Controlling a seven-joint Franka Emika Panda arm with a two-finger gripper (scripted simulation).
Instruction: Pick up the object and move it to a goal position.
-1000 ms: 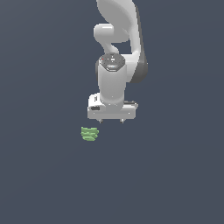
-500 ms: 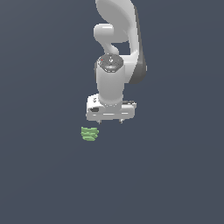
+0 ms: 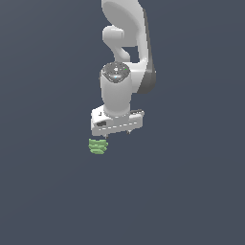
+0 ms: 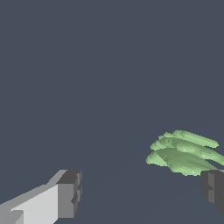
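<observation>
Jaws spread wide, empty; the object (image 4: 183, 151) sits partly cut off beside one fingertip (image 4: 213, 187)

Flat, even simulator light across both views, the slate-grey ground uniform and without glare. The white arm (image 3: 125, 57) shades softly to grey on the exterior view's right, so light comes from the other side. Edges sharp, no blur, no cast shadows visible, no edge distortion.

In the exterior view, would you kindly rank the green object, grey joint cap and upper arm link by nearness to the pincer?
1. Green object, just below the pincer, exterior view's left.
2. Grey joint cap, above it.
3. Upper arm link, topmost.
</observation>
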